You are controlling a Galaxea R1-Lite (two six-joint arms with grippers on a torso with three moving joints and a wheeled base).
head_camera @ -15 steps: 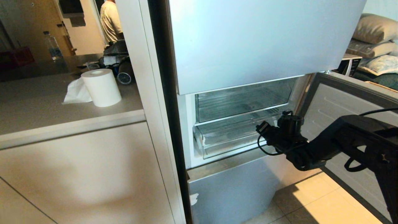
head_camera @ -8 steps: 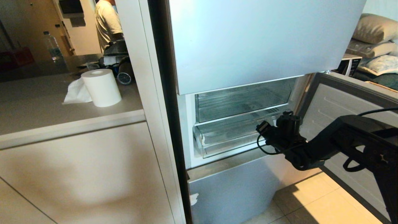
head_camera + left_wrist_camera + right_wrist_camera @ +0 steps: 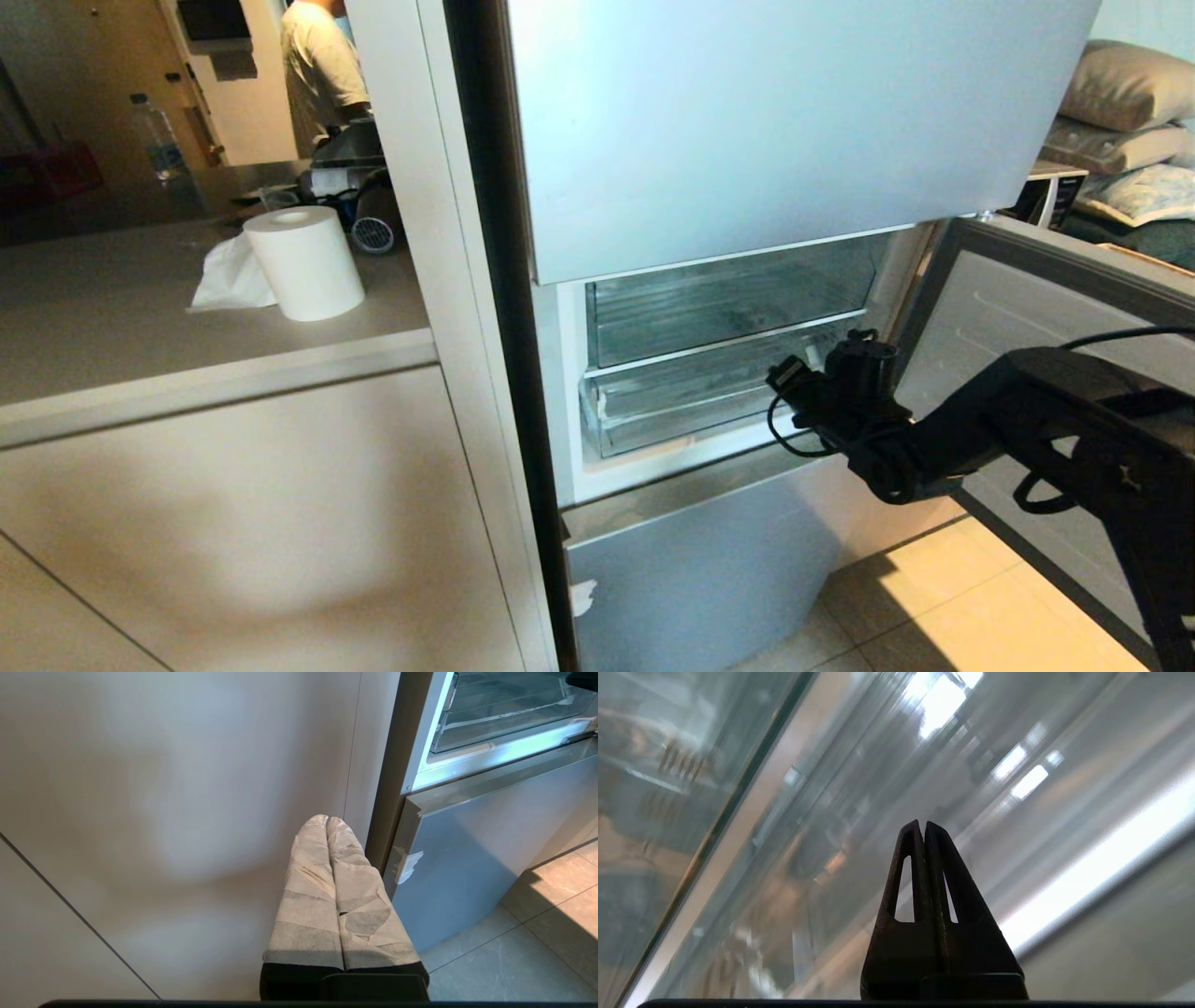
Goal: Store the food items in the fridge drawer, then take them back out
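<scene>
1. Pushed further in since a second ago, the clear plastic fridge drawer sits at 6 o'clock under the glass shelf; right claw touches its 3 o'clock end.
2. Left wrist view: taped left claw pressed together beside the silver-blue lower door.
3. Right wrist view: black right claw pressed together, empty, against the drawer's front.

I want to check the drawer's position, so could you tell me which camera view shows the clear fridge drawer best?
The head view: the fridge drawer shows across nearly its whole front, with the shut right gripper at its right end. The left wrist view catches only a corner of it; the right wrist view shows blurred clear plastic close up.
</scene>
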